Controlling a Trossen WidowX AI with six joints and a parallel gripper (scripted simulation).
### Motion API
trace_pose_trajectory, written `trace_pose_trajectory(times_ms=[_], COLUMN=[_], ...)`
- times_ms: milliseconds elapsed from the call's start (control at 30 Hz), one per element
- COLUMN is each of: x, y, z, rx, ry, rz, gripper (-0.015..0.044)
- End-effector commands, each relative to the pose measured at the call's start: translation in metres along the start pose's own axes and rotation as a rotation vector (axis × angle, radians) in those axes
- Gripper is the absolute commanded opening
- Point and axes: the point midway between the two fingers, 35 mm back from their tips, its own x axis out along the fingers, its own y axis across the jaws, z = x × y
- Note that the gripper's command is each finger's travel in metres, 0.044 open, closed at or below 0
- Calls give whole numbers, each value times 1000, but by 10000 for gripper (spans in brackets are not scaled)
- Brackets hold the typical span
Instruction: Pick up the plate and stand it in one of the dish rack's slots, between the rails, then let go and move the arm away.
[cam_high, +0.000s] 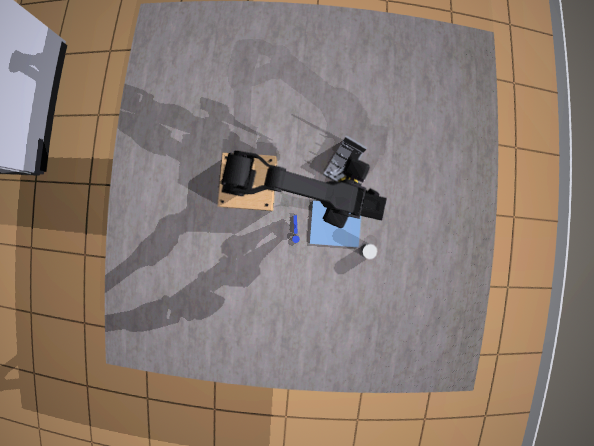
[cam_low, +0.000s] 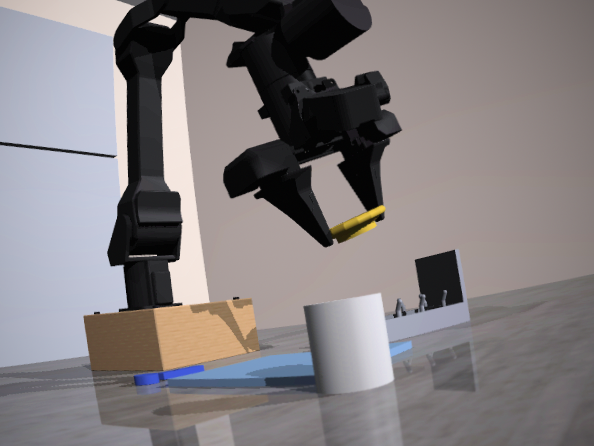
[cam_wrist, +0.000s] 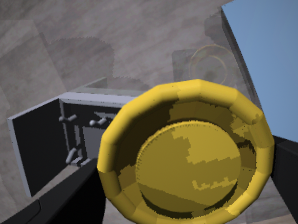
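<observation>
Plate: you have the yellow plate up in the air, well above the worktop, tilted with its far edge higher in the exterior view; in the wrist view its concave face fills most of the picture.
Jaws: they are clamped on the plate across its rim, standing fairly wide because the plate spans them; one dark finger shows at the lower left of the wrist view.
Dish rack: you can see it on the worktop beyond and below the plate, a grey base with small upright rails and a tall dark back panel; in the wrist view it lies to the left behind the plate, and the slots hold nothing.
Plate to rack: apart, the plate is well above the rack and not yet between the rails.
Blue mat: flat on the worktop, partly under the arm's wrist in the top view, just beside the rack.
White cylinder: upright, at the mat's corner, nearest the exterior camera.
Blue tool: small, lying on the worktop between the mat and the wooden base.
Wooden base: the arm is mounted on it and reaches out over the mat towards the rack.
Worktop: grey, crossed by the arm's shadows.
</observation>
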Motion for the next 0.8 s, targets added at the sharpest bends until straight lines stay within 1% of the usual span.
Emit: trace_pose_trajectory(times_ms=[0, 367, 767], x=[16, 46, 65], y=[2, 6, 7], z=[7, 21, 23], rx=[-68, -262, -492], ry=[-29, -149, -327], rz=[94, 316, 531], gripper=[0, 0, 0])
